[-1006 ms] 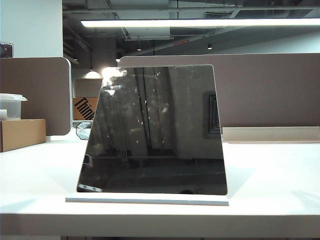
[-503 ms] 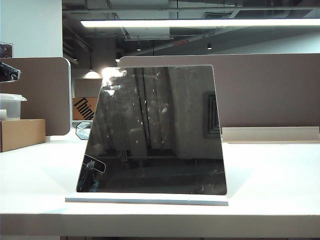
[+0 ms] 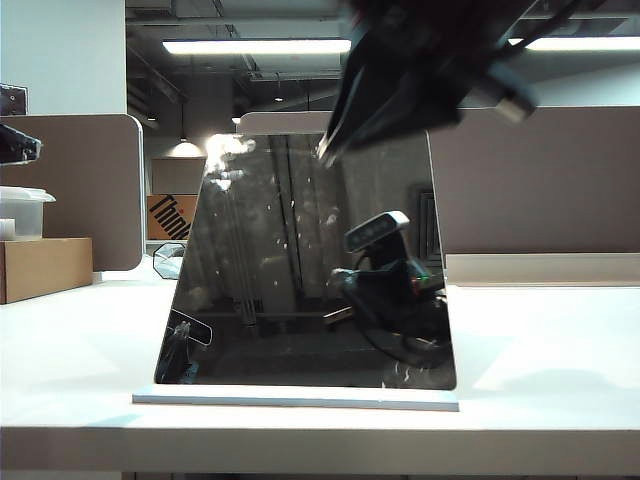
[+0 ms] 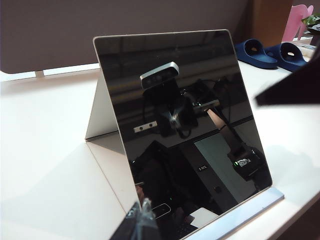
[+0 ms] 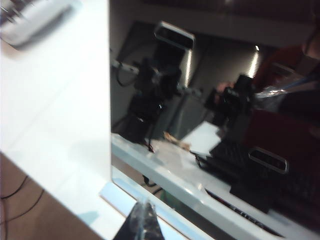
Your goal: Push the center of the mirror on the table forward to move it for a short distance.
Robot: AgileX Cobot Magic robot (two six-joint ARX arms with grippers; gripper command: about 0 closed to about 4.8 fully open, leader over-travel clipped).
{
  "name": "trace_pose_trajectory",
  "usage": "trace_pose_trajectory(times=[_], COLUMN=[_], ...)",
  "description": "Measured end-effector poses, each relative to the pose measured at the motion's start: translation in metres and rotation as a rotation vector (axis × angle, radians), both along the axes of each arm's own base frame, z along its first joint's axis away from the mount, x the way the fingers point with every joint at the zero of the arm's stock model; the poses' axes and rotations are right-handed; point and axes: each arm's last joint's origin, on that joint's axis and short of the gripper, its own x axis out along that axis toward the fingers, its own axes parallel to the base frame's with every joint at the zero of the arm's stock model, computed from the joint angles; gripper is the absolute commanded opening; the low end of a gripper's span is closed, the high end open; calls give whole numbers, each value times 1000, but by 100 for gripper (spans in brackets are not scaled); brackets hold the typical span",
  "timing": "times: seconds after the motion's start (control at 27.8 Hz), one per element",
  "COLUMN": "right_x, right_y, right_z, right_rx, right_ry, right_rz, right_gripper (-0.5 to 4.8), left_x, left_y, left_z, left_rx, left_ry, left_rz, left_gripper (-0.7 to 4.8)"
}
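The mirror [image 3: 290,280] is a dark tilted panel on a thin pale base [image 3: 295,399], standing near the front of the white table [image 3: 560,350]. My right gripper [image 3: 326,156] comes in from the top as a dark blur. Its shut fingers hang in front of the mirror's upper edge, near the middle. In the right wrist view the shut tip [image 5: 143,214] sits over the mirror's base [image 5: 122,192], facing the mirror [image 5: 210,125]. My left gripper [image 3: 18,144] shows at the far left, away from the mirror. In the left wrist view its shut tip [image 4: 144,216] points at the mirror [image 4: 185,115].
A cardboard box [image 3: 45,268] and a clear plastic tub [image 3: 22,210] stand at the left. A small octagonal glass object [image 3: 167,258] lies behind the mirror's left edge. Brown partitions [image 3: 540,180] close the back. Blue slippers [image 4: 257,52] lie beyond the mirror.
The right arm has swung into view from the top, in front of the mirror's upper part, and its reflection now shows in the glass. The mirror has not visibly moved.
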Motion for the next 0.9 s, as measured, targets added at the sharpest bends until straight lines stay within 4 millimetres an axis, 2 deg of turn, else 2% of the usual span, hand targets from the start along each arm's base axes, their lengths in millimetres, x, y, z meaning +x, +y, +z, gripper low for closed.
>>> trace_pose_trajectory(times=[0.11,0.14,0.36,0.9], right_x=[11,21,41,39], right_y=[19,33,60,54], right_z=[-6,-7,-14,-20], right_rx=[-6,-13,-47,-150], right_ry=[27,20,17,46], right_rz=[-27,-53,-100,-223], right_gripper=[-9,-9,-9,-9], left_x=[0,0,0,0], left_y=[0,0,0,0], left_z=[0,0,0,0], left_rx=[0,0,0,0], left_ry=[0,0,0,0], left_rz=[0,0,0,0], left_gripper=[-5,-5,-5,-5])
